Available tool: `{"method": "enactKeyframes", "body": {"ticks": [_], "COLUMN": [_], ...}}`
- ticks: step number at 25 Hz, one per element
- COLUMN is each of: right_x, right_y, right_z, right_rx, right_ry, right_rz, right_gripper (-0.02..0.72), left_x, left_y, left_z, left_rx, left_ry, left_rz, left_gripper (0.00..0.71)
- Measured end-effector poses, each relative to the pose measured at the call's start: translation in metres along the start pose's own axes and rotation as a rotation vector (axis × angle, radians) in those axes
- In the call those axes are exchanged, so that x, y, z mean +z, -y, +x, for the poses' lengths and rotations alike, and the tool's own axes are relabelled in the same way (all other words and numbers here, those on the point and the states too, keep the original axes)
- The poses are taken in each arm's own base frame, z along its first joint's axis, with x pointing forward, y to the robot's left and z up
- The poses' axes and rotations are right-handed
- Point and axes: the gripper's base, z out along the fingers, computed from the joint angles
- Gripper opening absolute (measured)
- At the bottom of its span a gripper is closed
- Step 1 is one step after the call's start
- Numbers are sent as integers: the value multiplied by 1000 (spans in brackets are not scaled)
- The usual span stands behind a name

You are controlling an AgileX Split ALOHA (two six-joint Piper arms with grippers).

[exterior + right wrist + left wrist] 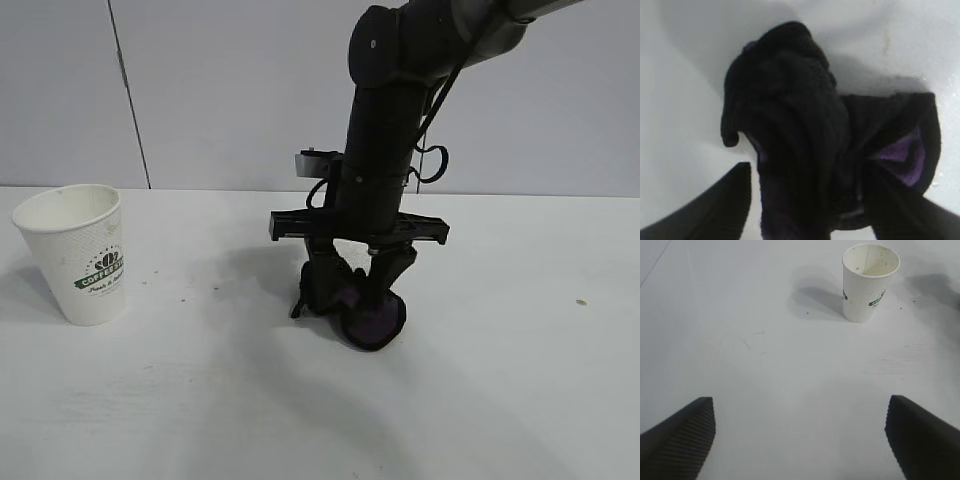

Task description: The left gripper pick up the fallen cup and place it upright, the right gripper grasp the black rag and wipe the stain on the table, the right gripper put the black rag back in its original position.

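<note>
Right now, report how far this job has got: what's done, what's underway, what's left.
Done: the cup stands upright on the table, and the left gripper hangs back from it, fingers wide and empty. No stain shows on the visible tabletop. In hand: the right gripper points down over the black rag, which lies on the table with the fingers spread either side. Left: lifting clear of the rag.

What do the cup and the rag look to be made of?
The cup: likely paper, matte white, with a dimpled embossed wall and printed green logo. The black rag: soft cloth, probably fleece or knit, lying in fuzzy limp folds with a purple lining showing.
</note>
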Motion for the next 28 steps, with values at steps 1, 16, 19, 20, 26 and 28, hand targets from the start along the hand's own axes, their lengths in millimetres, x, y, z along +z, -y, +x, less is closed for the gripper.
{"method": "enactKeyframes", "body": {"ticks": [1, 16, 19, 20, 26, 28], "right_x": [-2, -156, -195, -211, -321, -356], "right_y": [0, 76, 109, 121, 170, 175], "right_z": [0, 17, 30, 37, 114, 150], "right_rx": [0, 40, 125, 162, 384, 443], "right_ry": [3, 258, 325, 354, 581, 671], "right_rz": [-1, 449, 490, 498, 555, 582], "right_gripper": [532, 558, 558, 558, 558, 558], "left_x": [0, 0, 0, 0, 0, 0], "left_y": [0, 0, 0, 0, 0, 0], "left_z": [0, 0, 0, 0, 0, 0], "left_rx": [0, 0, 0, 0, 0, 0], "left_ry": [0, 0, 0, 0, 0, 0], "left_rz": [0, 0, 0, 0, 0, 0], "left_gripper": [664, 664, 664, 664, 664, 664]}}
